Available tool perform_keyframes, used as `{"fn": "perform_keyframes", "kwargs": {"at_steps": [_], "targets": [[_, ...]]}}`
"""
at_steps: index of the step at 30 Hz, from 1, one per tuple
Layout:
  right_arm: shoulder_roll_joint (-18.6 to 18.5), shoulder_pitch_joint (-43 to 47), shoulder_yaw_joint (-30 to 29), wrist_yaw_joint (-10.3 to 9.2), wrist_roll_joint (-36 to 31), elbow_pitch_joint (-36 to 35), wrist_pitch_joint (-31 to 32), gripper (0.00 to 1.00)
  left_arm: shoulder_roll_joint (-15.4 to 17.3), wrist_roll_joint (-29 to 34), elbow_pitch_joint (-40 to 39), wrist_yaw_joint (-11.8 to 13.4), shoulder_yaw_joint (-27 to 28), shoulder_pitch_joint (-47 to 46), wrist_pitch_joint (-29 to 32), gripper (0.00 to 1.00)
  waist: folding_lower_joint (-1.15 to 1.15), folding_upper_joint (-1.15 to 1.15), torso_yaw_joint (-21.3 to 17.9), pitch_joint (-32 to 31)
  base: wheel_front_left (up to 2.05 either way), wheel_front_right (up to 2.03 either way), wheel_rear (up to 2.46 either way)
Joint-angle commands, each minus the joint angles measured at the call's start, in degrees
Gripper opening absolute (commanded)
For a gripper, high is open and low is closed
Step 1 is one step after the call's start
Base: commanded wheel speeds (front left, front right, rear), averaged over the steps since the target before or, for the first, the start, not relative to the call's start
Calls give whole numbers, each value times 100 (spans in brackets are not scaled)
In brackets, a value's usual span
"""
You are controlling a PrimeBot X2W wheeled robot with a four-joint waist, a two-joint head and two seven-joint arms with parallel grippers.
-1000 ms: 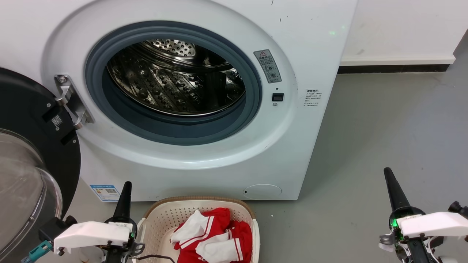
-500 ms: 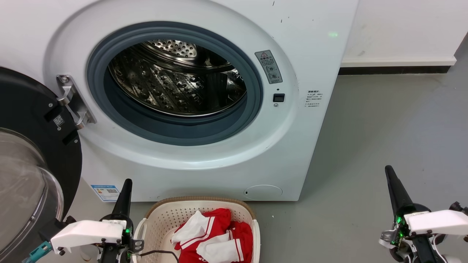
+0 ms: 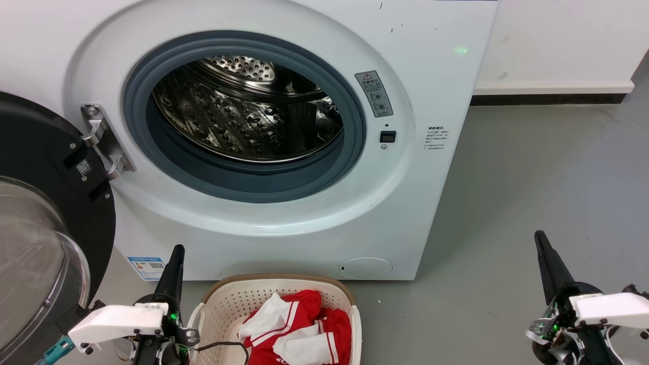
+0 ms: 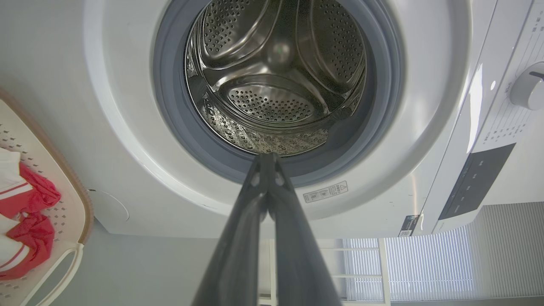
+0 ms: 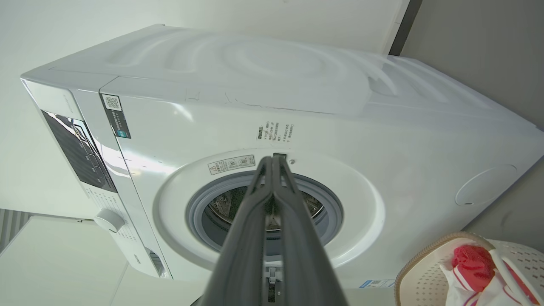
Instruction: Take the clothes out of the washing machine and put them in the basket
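Note:
The white washing machine (image 3: 304, 223) stands with its black-rimmed glass door (image 3: 35, 238) swung open to the left; its steel drum (image 3: 248, 116) looks bare inside, as the left wrist view of the drum (image 4: 276, 76) also shows. Red-and-white clothes (image 3: 296, 329) lie in the cream basket (image 3: 223, 304) on the floor in front of the machine. My left gripper (image 3: 176, 249) is shut and holds nothing, just left of the basket. My right gripper (image 3: 538, 235) is shut and holds nothing, far right over the floor. The clothes (image 5: 471, 261) and basket (image 5: 418, 261) also show in the right wrist view.
Grey floor (image 3: 532, 177) stretches right of the machine to a white wall with a dark skirting strip (image 3: 547, 97). The open door takes up the left side. A control panel with a knob (image 4: 527, 87) sits on the machine's front.
The whole head view has shifted slightly, so the camera moved. Both grippers sit in about the same place in the picture and stay shut. The clothes in the basket are unchanged.

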Motion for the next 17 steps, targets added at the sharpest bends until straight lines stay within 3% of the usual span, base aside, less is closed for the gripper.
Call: {"fn": "perform_keyframes", "kwargs": {"at_steps": [1,17], "targets": [[4,-132,-28,-1,144,14,32,0,-5,-130,15,-52,29,-97,42,0,0,0,2,-3,0,0,0],[26,-148,-105,-2,791,107,217,0,-23,-769,73,-102,77,-132,199,0,0,0,25,-26,0,0,0]]}}
